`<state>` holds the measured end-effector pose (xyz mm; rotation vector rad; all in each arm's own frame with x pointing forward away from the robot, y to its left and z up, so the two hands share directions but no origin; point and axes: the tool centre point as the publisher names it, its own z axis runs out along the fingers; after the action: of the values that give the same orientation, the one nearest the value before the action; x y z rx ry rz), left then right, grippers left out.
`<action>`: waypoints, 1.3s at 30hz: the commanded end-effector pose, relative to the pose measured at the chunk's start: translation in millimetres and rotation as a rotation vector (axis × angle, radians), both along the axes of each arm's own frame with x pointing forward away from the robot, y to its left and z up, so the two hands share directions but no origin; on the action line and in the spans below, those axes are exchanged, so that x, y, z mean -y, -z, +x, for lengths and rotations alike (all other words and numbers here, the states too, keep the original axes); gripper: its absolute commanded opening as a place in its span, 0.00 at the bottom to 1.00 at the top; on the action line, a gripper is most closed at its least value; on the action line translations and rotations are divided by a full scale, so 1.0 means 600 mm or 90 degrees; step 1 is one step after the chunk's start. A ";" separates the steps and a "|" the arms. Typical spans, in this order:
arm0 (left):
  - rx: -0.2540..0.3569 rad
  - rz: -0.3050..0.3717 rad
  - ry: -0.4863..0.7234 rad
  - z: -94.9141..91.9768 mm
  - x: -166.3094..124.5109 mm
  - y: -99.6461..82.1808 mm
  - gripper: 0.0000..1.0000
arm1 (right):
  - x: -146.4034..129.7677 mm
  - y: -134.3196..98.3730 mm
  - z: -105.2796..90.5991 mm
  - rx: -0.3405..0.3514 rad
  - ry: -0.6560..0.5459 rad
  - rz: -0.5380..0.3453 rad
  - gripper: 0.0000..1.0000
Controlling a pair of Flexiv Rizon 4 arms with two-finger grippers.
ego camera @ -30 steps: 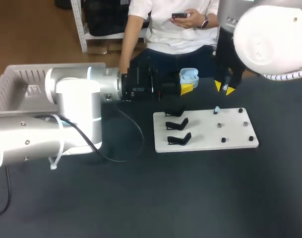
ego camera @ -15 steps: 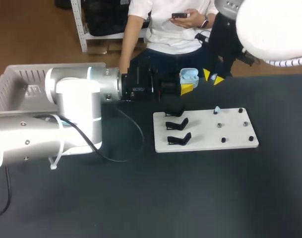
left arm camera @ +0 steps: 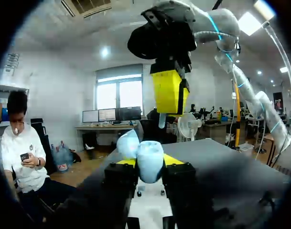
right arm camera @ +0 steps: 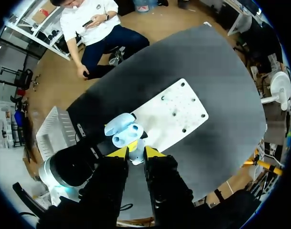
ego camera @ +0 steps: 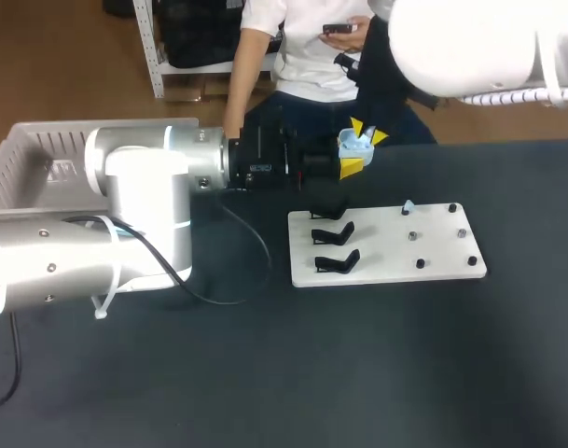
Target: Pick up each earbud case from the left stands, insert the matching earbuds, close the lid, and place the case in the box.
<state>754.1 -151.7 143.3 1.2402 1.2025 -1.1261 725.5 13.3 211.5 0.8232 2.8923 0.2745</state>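
While the left gripper [left arm camera: 150,163] was clamped on the lower half of the pale blue case [ego camera: 355,142], with its lid flipped open, the right gripper [ego camera: 367,132] hovered just above it. Its fingers were pinched narrow on what looked like a small pale earbud [left arm camera: 162,122], the stem hanging below the tips. The case appeared light, hard and glossy, so probably slippery. Gripping its sides below the hinge seemed wisest, leaving the lid free. The earbud looked tiny and easily dropped.

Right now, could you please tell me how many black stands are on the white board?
3, in a column on the white board's left side: the far stand, the middle stand and the near stand. None seems hidden.
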 end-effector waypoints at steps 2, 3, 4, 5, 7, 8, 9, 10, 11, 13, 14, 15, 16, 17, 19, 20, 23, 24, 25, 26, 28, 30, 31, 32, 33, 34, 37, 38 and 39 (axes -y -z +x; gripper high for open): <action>0.004 -0.004 -0.002 -0.001 0.000 0.002 0.00 | -0.010 0.002 0.022 -0.015 -0.006 -0.006 0.00; 0.004 -0.004 -0.002 -0.001 0.000 0.002 0.00 | -0.011 0.003 0.023 -0.019 -0.011 -0.006 0.00; 0.004 -0.004 -0.002 -0.001 0.000 0.002 0.00 | -0.012 0.006 0.026 -0.019 -0.011 -0.006 0.00; 0.004 -0.004 -0.002 -0.001 0.000 0.002 0.00 | -0.013 0.007 0.027 -0.021 -0.012 -0.007 0.00; 0.004 -0.004 -0.002 -0.001 0.000 0.002 0.00 | -0.016 0.010 0.027 -0.024 -0.017 -0.008 0.00; 0.004 -0.004 -0.002 -0.001 0.000 0.002 0.00 | -0.017 0.011 0.028 -0.025 -0.017 -0.010 0.00; 0.004 -0.004 -0.002 -0.001 0.000 0.002 0.00 | -0.017 0.011 0.028 -0.025 -0.017 -0.010 0.00; 0.004 -0.004 -0.002 -0.001 0.000 0.002 0.00 | -0.017 0.011 0.028 -0.026 -0.018 -0.011 0.00; 0.004 -0.004 -0.002 -0.001 0.000 0.002 0.00 | -0.017 0.011 0.028 -0.026 -0.018 -0.011 0.00; 0.004 -0.004 -0.002 -0.001 0.000 0.002 0.00 | -0.017 0.010 0.027 -0.026 -0.019 -0.010 0.00; 0.004 -0.004 -0.002 -0.001 0.000 0.002 0.00 | -0.016 0.010 0.028 -0.026 -0.019 -0.010 0.00; 0.004 -0.004 -0.002 -0.001 0.000 0.002 0.00 | -0.015 0.011 0.028 -0.027 -0.018 -0.010 0.00; 0.004 -0.004 -0.002 -0.001 0.000 0.002 0.00 | -0.013 0.013 0.027 -0.030 -0.016 -0.011 0.00; 0.004 -0.004 -0.002 -0.001 0.000 0.002 0.00 | -0.012 0.013 0.027 -0.031 -0.015 -0.012 0.00; 0.004 -0.004 -0.002 -0.001 0.000 0.002 0.00 | -0.009 0.014 0.026 -0.032 -0.012 -0.008 0.00; 0.004 -0.004 -0.002 -0.001 0.000 0.002 0.00 | -0.007 0.015 0.025 -0.033 -0.010 -0.009 0.00; 0.004 -0.004 -0.002 -0.001 0.000 0.002 0.00 | -0.006 0.016 0.024 -0.033 -0.010 -0.009 0.00; 0.004 -0.004 -0.002 -0.001 0.000 0.002 0.00 | -0.005 0.017 0.024 -0.034 -0.009 -0.009 0.00; 0.004 -0.004 -0.002 -0.001 0.000 0.002 0.00 | -0.004 0.018 0.024 -0.034 -0.008 -0.009 0.00; 0.004 -0.004 -0.002 -0.001 0.000 0.002 0.00 | -0.004 0.019 0.024 -0.035 -0.008 -0.010 0.00; 0.004 -0.004 -0.002 -0.001 0.000 0.002 0.00 | -0.004 0.020 0.024 -0.036 -0.007 -0.009 0.00; 0.004 -0.004 -0.002 -0.001 0.000 0.002 0.00 | -0.005 0.023 0.023 -0.038 -0.008 -0.009 0.00; 0.004 -0.004 -0.002 -0.001 0.000 0.002 0.00 | -0.006 0.023 0.023 -0.039 -0.009 -0.009 0.00; 0.004 -0.004 -0.002 -0.001 0.000 0.002 0.00 | -0.006 0.024 0.022 -0.039 -0.009 -0.009 0.00; 0.004 -0.004 -0.002 -0.001 0.000 0.002 0.00 | -0.007 0.025 0.023 -0.040 -0.010 -0.009 0.00; 0.004 -0.004 -0.002 -0.001 0.000 0.002 0.00 | -0.007 0.025 0.023 -0.040 -0.010 -0.009 0.00; 0.004 -0.004 -0.002 -0.001 0.000 0.002 0.00 | -0.007 0.026 0.023 -0.040 -0.010 -0.010 0.00; 0.004 -0.004 -0.002 -0.001 0.000 0.002 0.00 | -0.007 0.026 0.024 -0.039 -0.010 -0.009 0.00; 0.004 -0.004 -0.002 -0.001 0.000 0.002 0.00 | -0.007 0.026 0.024 -0.039 -0.010 -0.009 0.00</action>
<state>754.1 -151.7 143.4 1.2402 1.2025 -1.1262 739.1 16.9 196.3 0.8195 2.9552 0.2354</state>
